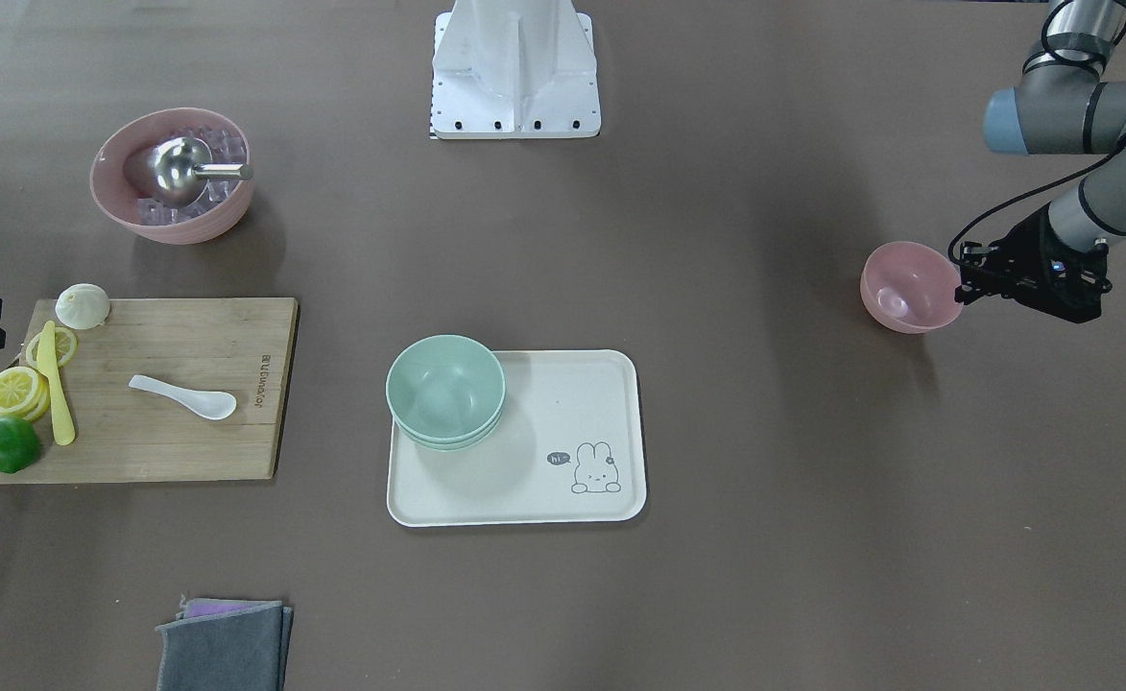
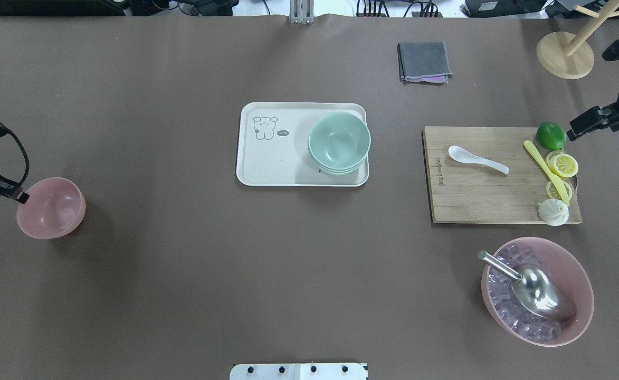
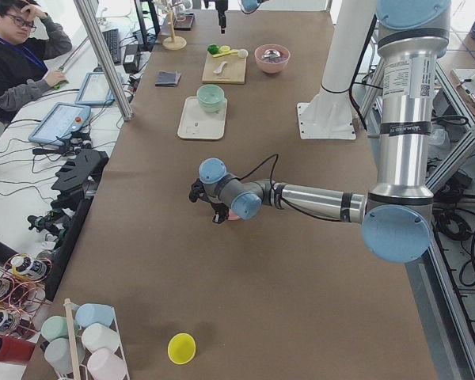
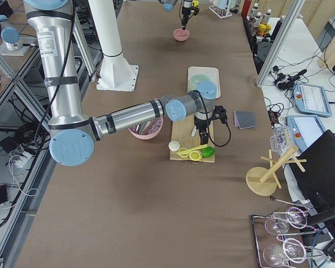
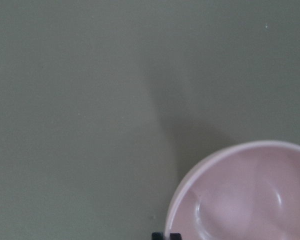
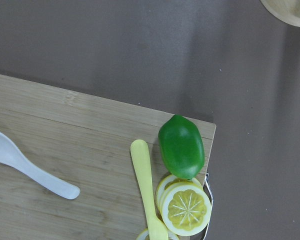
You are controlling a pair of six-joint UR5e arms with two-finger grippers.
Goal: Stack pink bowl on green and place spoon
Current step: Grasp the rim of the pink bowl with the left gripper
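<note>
Here the left claw (image 1: 963,288) sits at the right side of the front-facing view, its fingers drawn narrow and pinching the rim of the pink bowl (image 1: 908,288). The left wrist view shows that same rim at the bottom right of the frame, with two dark fingertips (image 5: 174,236) close together on it. The bowl leans a little. Whether its base touches the brown tabletop (image 1: 764,432) I cannot tell.

The green bowls (image 1: 445,389), nested in a stack, stand at frame centre on the upper left corner of a white tray (image 1: 563,499), well apart from the pink bowl.

The white spoon (image 1: 188,396) lies flat at the left of the frame, in the middle of a wooden cutting board (image 1: 188,451). Along the board's left edge are a lime (image 1: 10,444), lemon slices (image 1: 15,389) and a yellow knife (image 1: 57,389).

In the upper left, above the board, an ice bowl (image 1: 171,175) holds a metal scoop (image 1: 183,171).

The right claw (image 2: 574,132) hangs at the right edge of the overhead view, beside the lime. Its wrist view looks down on the lime, the knife and the spoon's handle. No view shows its fingers clearly, so I cannot tell how wide it stands.
</note>
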